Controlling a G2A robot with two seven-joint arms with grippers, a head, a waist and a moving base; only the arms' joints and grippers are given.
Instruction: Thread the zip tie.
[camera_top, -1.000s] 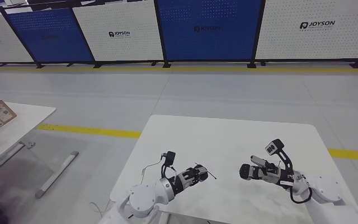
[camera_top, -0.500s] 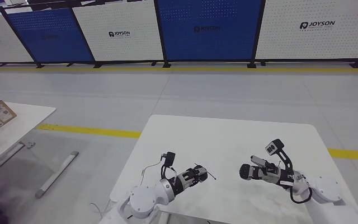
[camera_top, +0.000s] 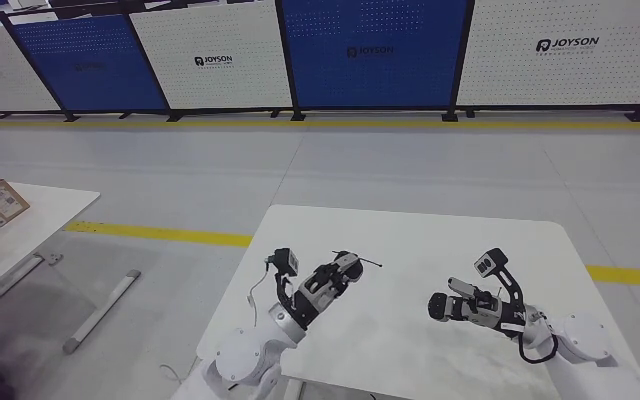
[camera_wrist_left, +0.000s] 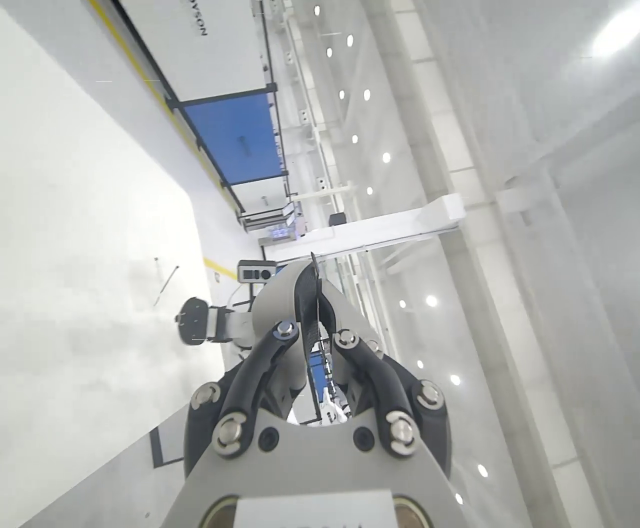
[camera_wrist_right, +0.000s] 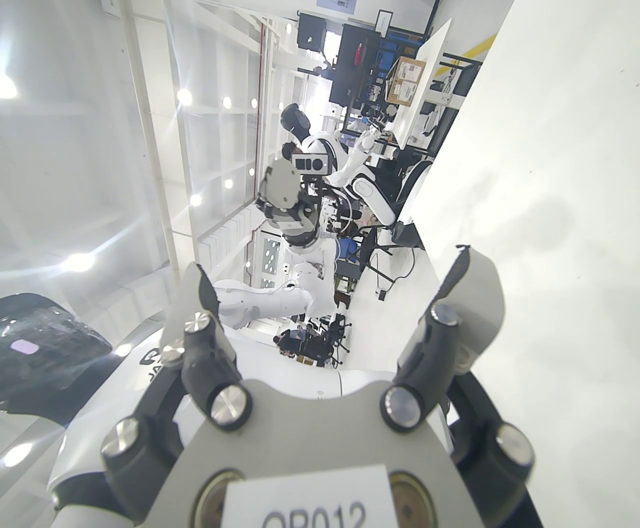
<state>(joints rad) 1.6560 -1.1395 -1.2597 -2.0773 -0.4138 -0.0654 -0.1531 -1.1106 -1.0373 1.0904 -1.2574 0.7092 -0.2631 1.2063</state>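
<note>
A thin black zip tie (camera_top: 369, 262) is pinched in my left gripper (camera_top: 347, 266), which is shut on it and held above the left half of the white table (camera_top: 420, 235). One end of the tie pokes out toward the table's middle. In the left wrist view the strip (camera_wrist_left: 314, 265) shows edge-on between the closed fingertips. My right gripper (camera_top: 436, 306) hovers near the front right of the table, open and holding nothing, its two fingers (camera_wrist_right: 200, 290) spread wide. It faces the left gripper (camera_wrist_right: 280, 187) across a gap.
The table's front edge runs close below both arms. A thin grey line (camera_wrist_left: 166, 285) lies on the tabletop between the grippers; I cannot tell whether it is a shadow or a loose strip. Blue and white panels (camera_top: 370, 50) stand far behind.
The left arm has risen and swung away from the front edge, carrying the zip tie up. The right arm has stayed still and open.
</note>
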